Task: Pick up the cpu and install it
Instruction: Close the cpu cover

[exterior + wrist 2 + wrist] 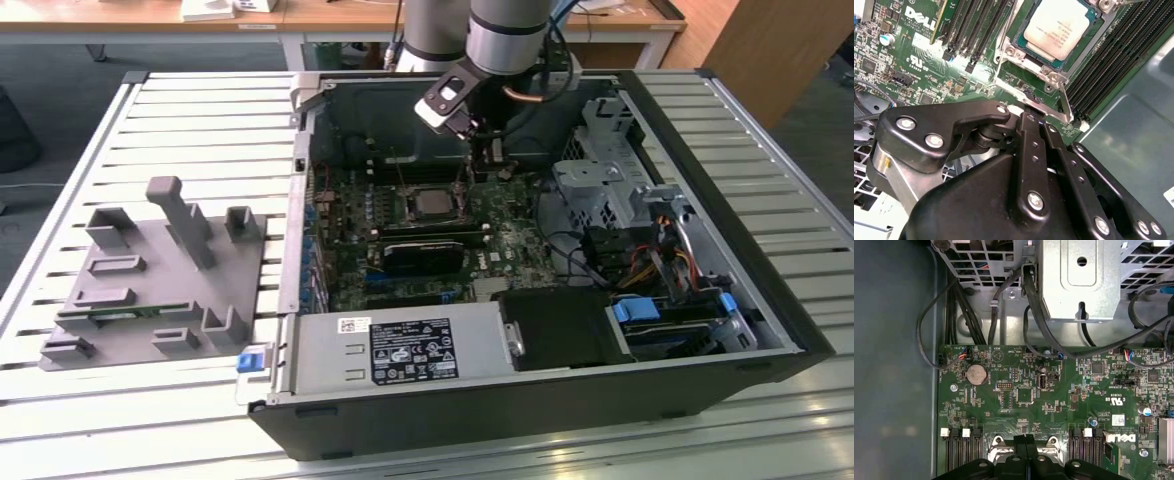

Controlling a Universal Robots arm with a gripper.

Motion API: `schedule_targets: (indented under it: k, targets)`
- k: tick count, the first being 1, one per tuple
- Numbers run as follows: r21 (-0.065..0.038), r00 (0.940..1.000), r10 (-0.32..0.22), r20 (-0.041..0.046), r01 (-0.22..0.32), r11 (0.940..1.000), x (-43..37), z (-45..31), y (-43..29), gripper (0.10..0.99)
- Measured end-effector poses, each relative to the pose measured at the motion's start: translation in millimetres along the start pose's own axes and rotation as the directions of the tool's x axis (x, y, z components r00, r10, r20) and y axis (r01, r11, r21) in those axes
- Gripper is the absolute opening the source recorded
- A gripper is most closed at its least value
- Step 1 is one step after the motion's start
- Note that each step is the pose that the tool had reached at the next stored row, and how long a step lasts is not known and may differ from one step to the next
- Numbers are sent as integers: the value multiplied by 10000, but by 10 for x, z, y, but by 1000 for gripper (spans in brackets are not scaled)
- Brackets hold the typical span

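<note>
Lying flat w/ top up: cpu (pixel 1060 27)

Grey arm (pixel 507 30) steep from above, wrist at a tilt, black jaws tight together, tips downward.

Silver-grey tubular arm (pixel 507 35), black wrist housing (pixel 447 102) with a pale face, thin cable (pixel 534 95) looping beside it, black gripper (pixel 1030 111) of flat linkage bars, silver screws (pixel 1035 200) at each pivot, brushed metal block (pixel 889 172) behind, 2 narrow black fingers (pixel 1020 441).
</note>
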State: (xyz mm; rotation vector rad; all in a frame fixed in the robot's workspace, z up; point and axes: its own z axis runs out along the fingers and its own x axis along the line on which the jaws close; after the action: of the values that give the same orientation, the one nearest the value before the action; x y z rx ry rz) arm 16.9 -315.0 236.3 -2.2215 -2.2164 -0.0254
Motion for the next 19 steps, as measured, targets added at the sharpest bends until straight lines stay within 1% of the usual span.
schedule_targets:
  k: [19]
  targets:
    - [0,10000,0,-1,0,10000,0,0,-66,106]
